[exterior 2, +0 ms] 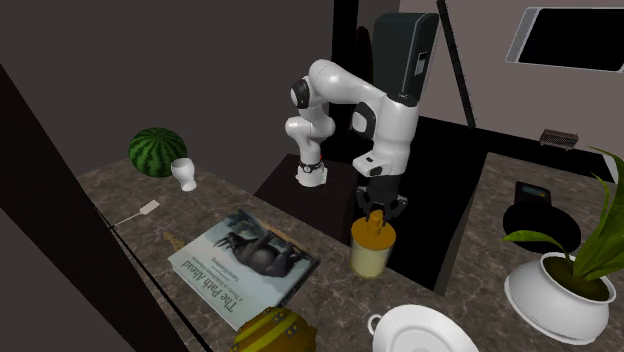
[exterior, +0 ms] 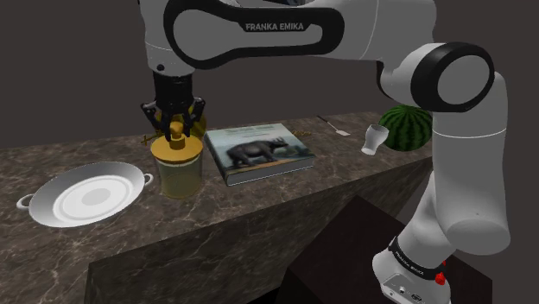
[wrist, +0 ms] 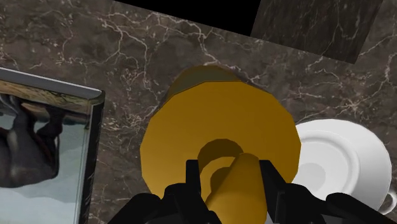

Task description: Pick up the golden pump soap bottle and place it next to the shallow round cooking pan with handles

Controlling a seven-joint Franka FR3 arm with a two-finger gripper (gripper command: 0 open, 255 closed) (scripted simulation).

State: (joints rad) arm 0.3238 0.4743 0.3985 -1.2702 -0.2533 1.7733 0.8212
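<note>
One golden bottle (exterior: 177, 170) inside pincer (exterior: 176, 126)

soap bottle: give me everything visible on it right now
The soap bottle is golden yellow and glossy, with a squat round body, a broad flat shoulder and a short neck topped by a pump. It is upright over the dark marble counter, between the white pan and the book, near both. The gripper comes straight down and clasps the pump head from both sides. Whether the base rests on the counter or is just off it cannot be told.
</note>
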